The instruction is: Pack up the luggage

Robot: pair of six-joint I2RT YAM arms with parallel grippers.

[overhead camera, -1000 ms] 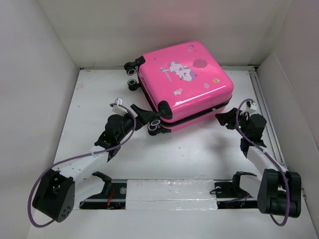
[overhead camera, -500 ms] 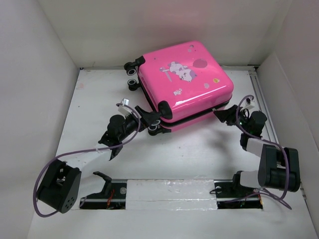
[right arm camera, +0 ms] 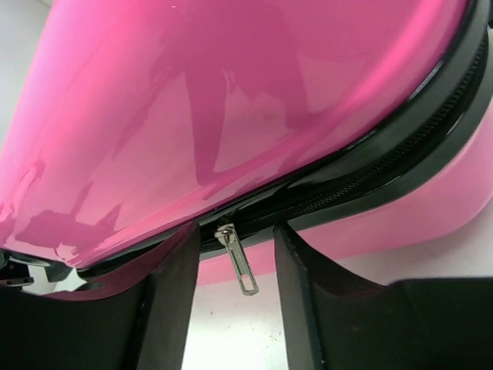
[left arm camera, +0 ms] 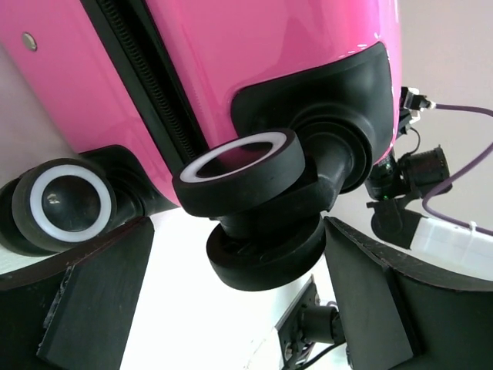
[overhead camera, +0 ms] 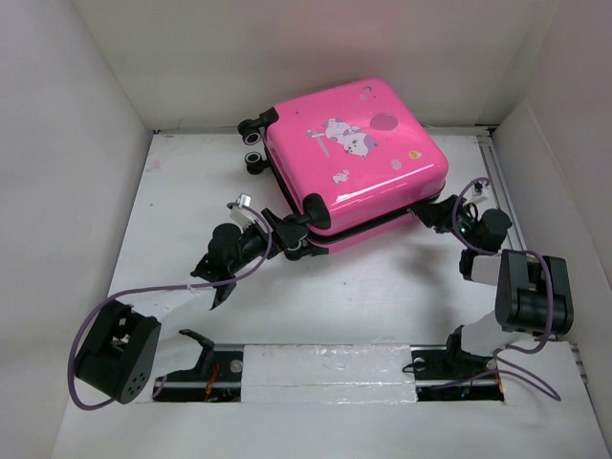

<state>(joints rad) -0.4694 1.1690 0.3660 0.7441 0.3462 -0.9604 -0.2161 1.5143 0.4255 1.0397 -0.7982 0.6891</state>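
The hot-pink luggage (overhead camera: 354,163) lies flat and closed at the back of the table, cartoon print up. My left gripper (overhead camera: 284,232) is open at its near-left corner, fingers on either side of a black double wheel (left arm camera: 258,196); the wheel is not pinched. My right gripper (overhead camera: 427,212) is open at the near-right edge. In the right wrist view a silver zipper pull (right arm camera: 239,262) hangs from the black zipper line (right arm camera: 362,181) between my two fingers, touching neither. The lining is hidden.
White walls enclose the table on the left, back and right. Two more black wheels (overhead camera: 253,143) stick out at the luggage's back-left corner. A metal rail (overhead camera: 504,206) runs along the table's right edge. The arm bases and a white strip (overhead camera: 325,368) line the near edge.
Both arms have reached forward toward the luggage. The left gripper closed in on the corner wheel; the right gripper moved up to the zipper edge. The luggage has not moved.
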